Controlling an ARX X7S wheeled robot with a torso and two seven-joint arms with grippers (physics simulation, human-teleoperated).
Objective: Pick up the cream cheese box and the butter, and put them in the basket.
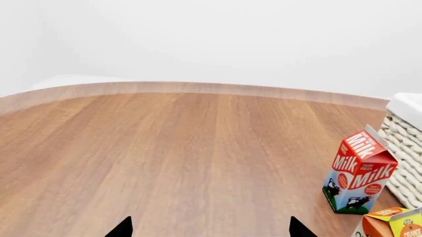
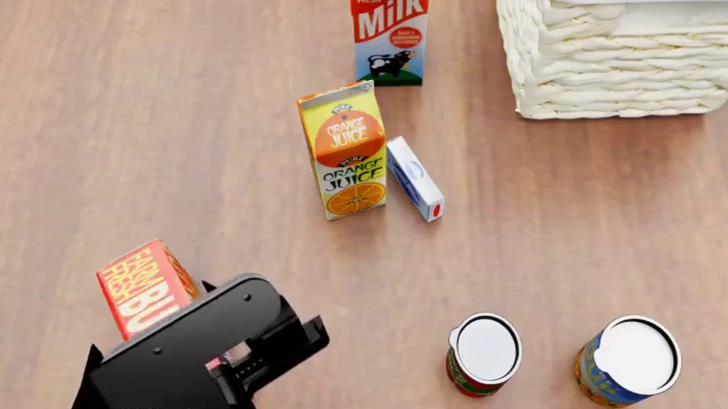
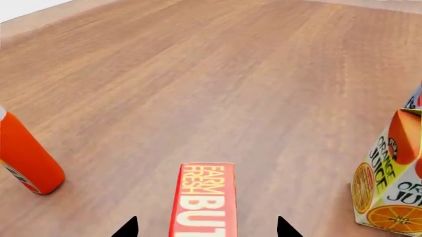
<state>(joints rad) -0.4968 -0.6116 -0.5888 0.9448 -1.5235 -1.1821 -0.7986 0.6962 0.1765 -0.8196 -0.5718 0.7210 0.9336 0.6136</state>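
The red butter [image 2: 142, 290] stands on its edge at the lower left of the head view. A black arm [image 2: 210, 354] covers its near end there. In the right wrist view the butter [image 3: 203, 197] lies between the fingertips of my right gripper [image 3: 205, 231], which is open wide and not touching it. The cream cheese box [image 2: 414, 179], white with blue sides, rests against the juice carton. The wicker basket [image 2: 615, 77] stands at the far right and also shows in the left wrist view [image 1: 403, 148]. My left gripper [image 1: 209, 231] is open and empty over bare table.
An orange juice carton [image 2: 343, 149] and a milk carton [image 2: 390, 38] stand between the butter and the basket. Two cans [image 2: 487, 351] [image 2: 632, 358] stand at the near right. An orange bottle [image 3: 23, 158] stands beside the butter in the right wrist view.
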